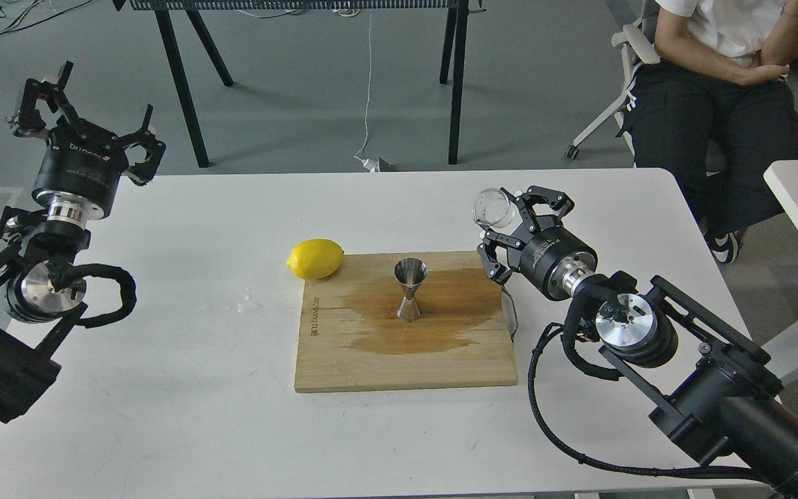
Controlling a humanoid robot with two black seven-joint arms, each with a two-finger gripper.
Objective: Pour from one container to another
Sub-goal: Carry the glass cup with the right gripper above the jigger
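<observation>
White table [163,360]: lemon [315,258] beside jigger [409,289]

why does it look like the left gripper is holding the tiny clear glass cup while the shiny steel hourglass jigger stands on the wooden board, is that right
Not quite: the head view shows the right gripper holding the tiny clear glass cup; the left gripper is open and empty. The shiny steel hourglass jigger does stand on the wooden board.

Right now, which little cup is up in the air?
The clear glass cup, held tilted in the right gripper. The steel jigger stands upright on the wet wooden board.
</observation>
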